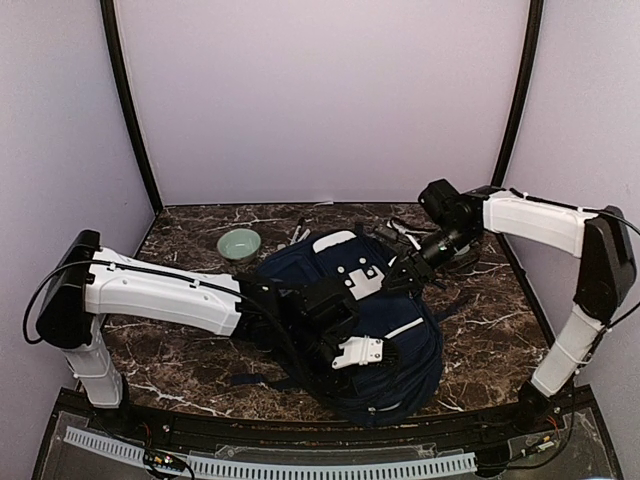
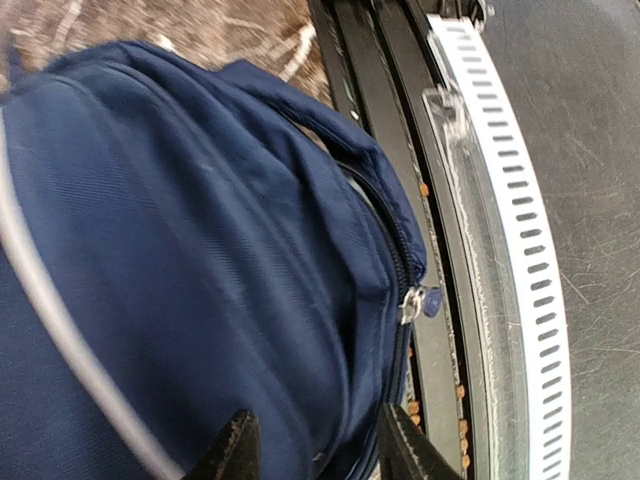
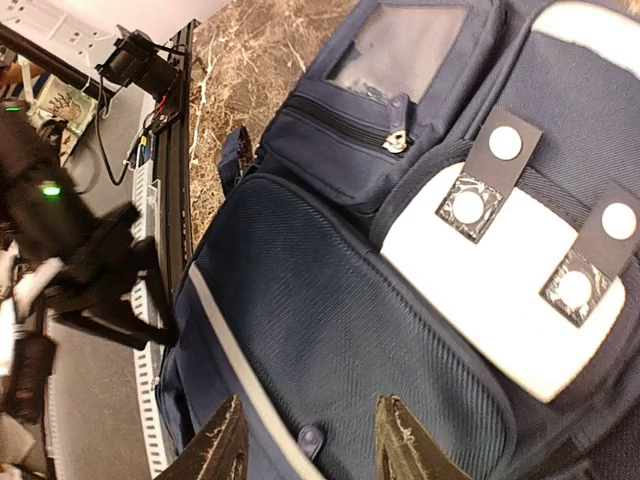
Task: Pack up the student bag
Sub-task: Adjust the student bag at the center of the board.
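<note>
Left tool (image 2: pixel 315 432), right tool (image 3: pixel 310 432) spread above student bag (image 1: pixel 412 362) beside near edge of table (image 1: pixel 180 372)

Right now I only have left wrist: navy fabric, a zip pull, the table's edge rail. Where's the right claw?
Observer: Top external shows the right claw over the far end of the student bag, beside the white patch, open.
Operator: Anything else out there?
Observer: A green bowl, near the bag's far left side.
Operator: Front pocket?
Observer: Right wrist shows its zip pull at the end; it looks zipped shut.
</note>
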Tool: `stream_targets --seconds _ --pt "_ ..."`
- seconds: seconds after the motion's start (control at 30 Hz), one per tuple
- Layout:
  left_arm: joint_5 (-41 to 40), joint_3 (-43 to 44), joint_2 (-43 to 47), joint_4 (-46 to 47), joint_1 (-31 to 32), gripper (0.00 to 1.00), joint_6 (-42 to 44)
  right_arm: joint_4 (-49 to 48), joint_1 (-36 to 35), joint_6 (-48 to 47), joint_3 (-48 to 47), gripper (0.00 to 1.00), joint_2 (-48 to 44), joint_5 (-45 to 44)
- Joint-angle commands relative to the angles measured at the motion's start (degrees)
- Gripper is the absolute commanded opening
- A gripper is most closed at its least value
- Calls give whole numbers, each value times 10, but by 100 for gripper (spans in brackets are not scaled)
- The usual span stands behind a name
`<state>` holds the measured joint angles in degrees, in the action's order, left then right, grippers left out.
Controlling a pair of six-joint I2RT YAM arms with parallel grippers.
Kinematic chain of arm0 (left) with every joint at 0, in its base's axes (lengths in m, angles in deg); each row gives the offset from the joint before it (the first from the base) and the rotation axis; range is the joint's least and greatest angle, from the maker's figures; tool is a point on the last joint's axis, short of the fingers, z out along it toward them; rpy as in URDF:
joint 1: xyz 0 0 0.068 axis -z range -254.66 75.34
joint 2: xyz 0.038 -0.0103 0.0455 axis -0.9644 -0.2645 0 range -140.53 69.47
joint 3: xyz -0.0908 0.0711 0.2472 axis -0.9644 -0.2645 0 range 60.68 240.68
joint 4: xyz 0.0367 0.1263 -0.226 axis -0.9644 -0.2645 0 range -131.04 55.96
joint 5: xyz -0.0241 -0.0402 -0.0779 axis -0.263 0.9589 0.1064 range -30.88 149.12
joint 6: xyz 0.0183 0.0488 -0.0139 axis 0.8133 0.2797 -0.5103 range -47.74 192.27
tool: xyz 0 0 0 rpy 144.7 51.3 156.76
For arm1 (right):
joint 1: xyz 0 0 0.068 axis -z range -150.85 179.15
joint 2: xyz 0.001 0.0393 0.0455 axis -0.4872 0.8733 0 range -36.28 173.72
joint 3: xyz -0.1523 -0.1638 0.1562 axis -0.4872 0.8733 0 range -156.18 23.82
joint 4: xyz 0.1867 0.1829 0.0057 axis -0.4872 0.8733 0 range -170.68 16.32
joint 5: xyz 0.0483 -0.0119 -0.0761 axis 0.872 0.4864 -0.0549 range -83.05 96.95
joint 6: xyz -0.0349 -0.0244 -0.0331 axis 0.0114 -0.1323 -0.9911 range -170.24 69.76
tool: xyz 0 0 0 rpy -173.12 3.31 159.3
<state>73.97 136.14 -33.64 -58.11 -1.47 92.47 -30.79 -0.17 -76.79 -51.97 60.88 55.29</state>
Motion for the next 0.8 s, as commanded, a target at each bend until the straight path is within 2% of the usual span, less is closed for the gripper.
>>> stream_targets --seconds 0.0,0.13,0.23,0.37,0.47,0.6,0.77 --pt "15 -34 -15 28 25 42 -10 -8 10 -41 49 44 -87 -38" --pt "9 -69 -32 97 28 44 -17 -25 20 -40 90 45 -152 -74" --pt "14 -61 -51 94 33 42 -19 -33 25 -26 114 46 -183 -80" --pt "-7 -74 -22 91 43 42 -19 -23 28 -19 112 47 -192 -88" --pt "-10 -93 1 92 43 38 -12 -16 29 -19 114 47 -192 -87" --pt "-17 -90 -18 89 43 32 -1 -24 29 -5 119 47 -202 -100" --pt "-2 -77 -45 130 43 24 -3 -31 35 20 101 46 -219 -177"
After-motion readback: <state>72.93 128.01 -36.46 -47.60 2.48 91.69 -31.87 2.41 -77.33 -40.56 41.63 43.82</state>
